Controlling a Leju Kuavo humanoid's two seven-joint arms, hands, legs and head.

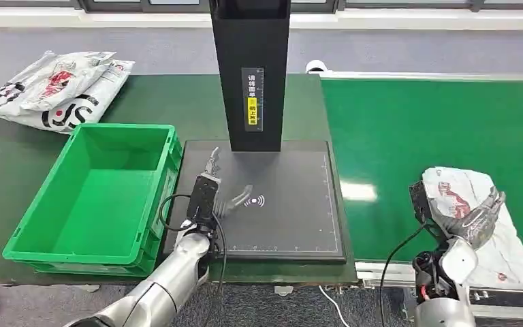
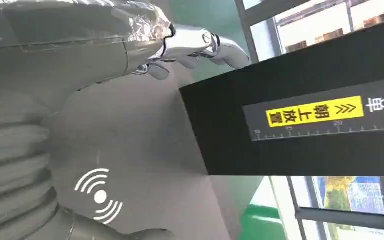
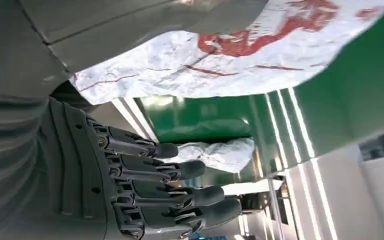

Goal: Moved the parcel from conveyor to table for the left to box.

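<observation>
In your head view, the parcel [image 1: 473, 204], a white bag with red print, lies on the green conveyor [image 1: 408, 129] at its near edge, with the right hand [image 1: 466, 221] open over it. The left hand [image 1: 221, 194] hovers over the dark scanner pad [image 1: 293, 204], fingers spread and holding nothing, beside the green box [image 1: 48, 238]. Your left wrist view shows its fingers [image 2: 220, 45] apart near the black post [image 2: 300, 120]. Your right wrist view shows the parcel [image 3: 220, 65] against the thumb, dark fingers [image 3: 180, 170] extended under it.
</observation>
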